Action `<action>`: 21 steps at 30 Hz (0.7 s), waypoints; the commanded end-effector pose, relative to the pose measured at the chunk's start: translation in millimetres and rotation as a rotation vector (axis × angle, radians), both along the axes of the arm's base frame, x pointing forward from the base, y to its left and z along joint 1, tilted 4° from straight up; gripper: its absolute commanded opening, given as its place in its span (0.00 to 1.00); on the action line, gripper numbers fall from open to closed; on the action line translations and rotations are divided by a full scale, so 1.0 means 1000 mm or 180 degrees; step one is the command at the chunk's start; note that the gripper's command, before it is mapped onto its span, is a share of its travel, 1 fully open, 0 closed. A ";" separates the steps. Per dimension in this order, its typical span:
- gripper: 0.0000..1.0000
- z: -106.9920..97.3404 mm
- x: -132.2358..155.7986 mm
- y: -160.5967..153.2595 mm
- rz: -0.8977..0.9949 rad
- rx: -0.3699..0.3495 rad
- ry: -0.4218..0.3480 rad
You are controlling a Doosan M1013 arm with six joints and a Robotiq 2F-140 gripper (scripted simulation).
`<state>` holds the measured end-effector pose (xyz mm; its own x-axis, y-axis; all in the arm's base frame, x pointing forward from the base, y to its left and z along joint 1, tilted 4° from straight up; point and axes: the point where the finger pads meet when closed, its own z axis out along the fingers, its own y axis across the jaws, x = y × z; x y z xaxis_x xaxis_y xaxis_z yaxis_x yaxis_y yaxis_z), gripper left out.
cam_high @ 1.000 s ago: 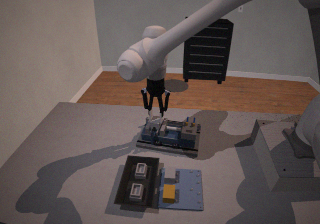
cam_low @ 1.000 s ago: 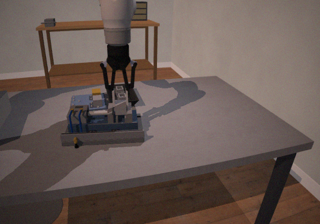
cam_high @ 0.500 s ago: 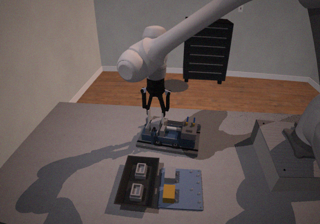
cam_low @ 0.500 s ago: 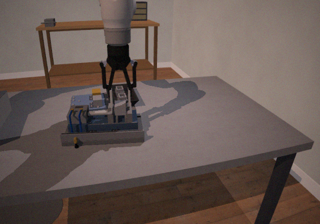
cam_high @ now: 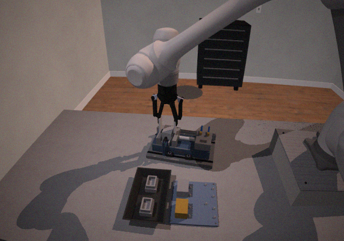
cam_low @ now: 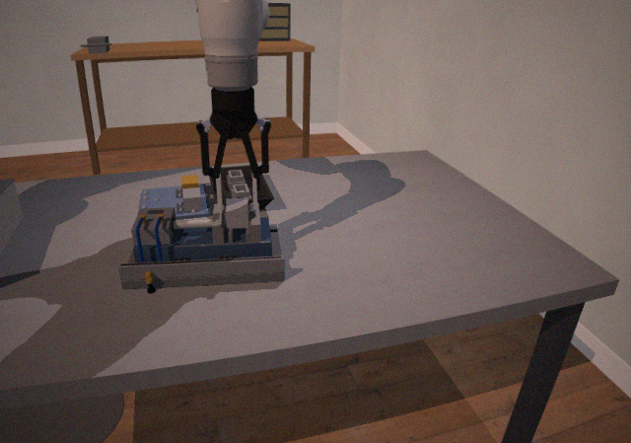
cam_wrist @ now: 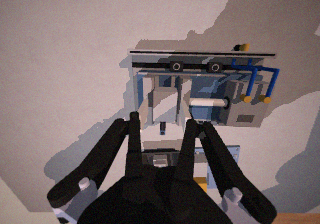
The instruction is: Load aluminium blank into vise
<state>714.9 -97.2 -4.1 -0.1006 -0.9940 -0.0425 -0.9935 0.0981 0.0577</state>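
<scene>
My gripper (cam_high: pixel 167 129) (cam_low: pixel 238 201) (cam_wrist: pixel 164 106) is open, its fingertips spread on both sides of an aluminium blank (cam_high: pixel 167 134) (cam_low: pixel 237 215) (cam_wrist: pixel 165 104) in the vise opening. The blank lies between the fixed jaw (cam_high: pixel 158 139) and the moving jaw, with a narrow gap on the moving jaw's side. Its underside, and the exact contact at the work stop (cam_wrist: pixel 163 128), cannot be made out. Another aluminium blank (cam_high: pixel 183 187) and a brass blank (cam_high: pixel 181 205) (cam_low: pixel 189 181) sit apart on the infeed plate (cam_high: pixel 201 205). Two finished parts (cam_high: pixel 151 183) (cam_high: pixel 146 206) stand apart in the outfeed tray (cam_high: pixel 129 198), pockets up.
The hose block (cam_high: pixel 203 139) (cam_wrist: pixel 245 113) with two blue hoses stands at the vise's other end, joined by the piston rod (cam_high: pixel 186 138) (cam_wrist: pixel 207 102). The infeed plate carries several short pins. The robot's base block (cam_high: pixel 294 163) stands at the right in the top view.
</scene>
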 end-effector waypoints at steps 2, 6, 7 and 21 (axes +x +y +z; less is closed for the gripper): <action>0.40 0.001 0.003 0.002 -0.0004 0.0003 0.0000; 0.40 0.001 0.003 0.002 -0.0004 0.0003 0.0000; 0.40 0.001 0.003 0.002 -0.0004 0.0003 0.0000; 0.40 0.016 0.003 0.001 -0.0004 0.0003 0.0000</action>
